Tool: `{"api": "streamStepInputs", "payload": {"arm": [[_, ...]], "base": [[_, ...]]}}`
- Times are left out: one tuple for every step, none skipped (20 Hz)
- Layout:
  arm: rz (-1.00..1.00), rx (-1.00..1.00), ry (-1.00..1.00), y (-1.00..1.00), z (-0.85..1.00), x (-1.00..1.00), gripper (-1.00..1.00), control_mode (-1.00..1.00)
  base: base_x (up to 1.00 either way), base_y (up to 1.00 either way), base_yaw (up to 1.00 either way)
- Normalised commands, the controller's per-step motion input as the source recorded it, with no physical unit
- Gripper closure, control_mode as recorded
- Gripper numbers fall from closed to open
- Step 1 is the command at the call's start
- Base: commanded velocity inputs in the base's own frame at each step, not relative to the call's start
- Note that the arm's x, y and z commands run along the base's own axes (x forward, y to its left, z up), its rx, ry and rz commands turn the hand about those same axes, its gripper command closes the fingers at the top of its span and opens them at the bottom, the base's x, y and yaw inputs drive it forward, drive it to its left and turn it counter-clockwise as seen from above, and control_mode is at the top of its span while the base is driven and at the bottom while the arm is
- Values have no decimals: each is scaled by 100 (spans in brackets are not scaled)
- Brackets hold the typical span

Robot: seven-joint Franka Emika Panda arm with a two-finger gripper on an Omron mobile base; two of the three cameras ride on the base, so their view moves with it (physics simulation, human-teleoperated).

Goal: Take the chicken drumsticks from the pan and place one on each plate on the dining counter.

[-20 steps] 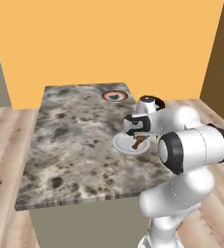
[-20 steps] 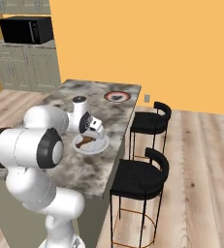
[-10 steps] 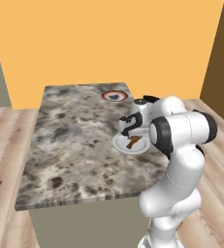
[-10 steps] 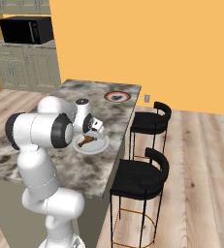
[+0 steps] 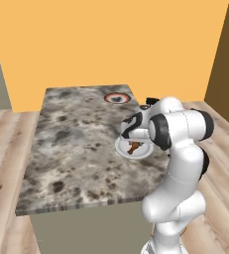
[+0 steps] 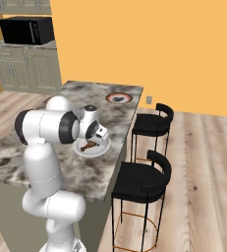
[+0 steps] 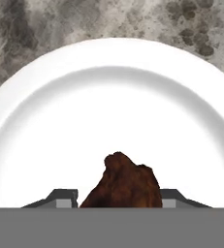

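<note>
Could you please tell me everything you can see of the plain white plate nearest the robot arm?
The plain white round plate looks glossy, with a broad raised rim around a shallow well. It lies flat on the mottled grey-brown marble counter, near the stool-side edge. A golden-brown chicken drumstick sits over its well between the dark fingertips of the gripper; whether it rests on the plate is unclear.

Your arm rises from the base, folds at the elbow and reaches forward and down, the wrist bent so the hand points steeply downward. Your gripper (image 7: 119, 196) shows its two dark fingertips (image 7: 60, 198) at either side of a drumstick (image 7: 123, 183), jaws partly apart; whether they press on it you cannot tell from here.
</note>
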Motion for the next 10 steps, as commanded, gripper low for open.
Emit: {"api": "streamStepInputs", "payload": {"arm": [[0,0,0,0,-18,12,-100,-100],[0,0,0,0,-16,14,-100,-100],[0,0,0,0,-13,19,-100,-100],[0,0,0,0,-9,18,-100,-100],[0,0,0,0,-7,18,-100,-100],[0,0,0,0,-1,16,-100,-100],[0,0,0,0,0,13,-100,-100],[0,0,0,0,38,11,-100,-100],[0,0,0,0,46,2,-100,-100],[0,0,0,0,43,0,-100,-100]], "base": [[0,0,0],[0,0,0],[0,0,0],[0,0,0],[0,0,0],[0,0,0],[0,0,0],[0,0,0],[0,0,0],[0,0,0]]}}
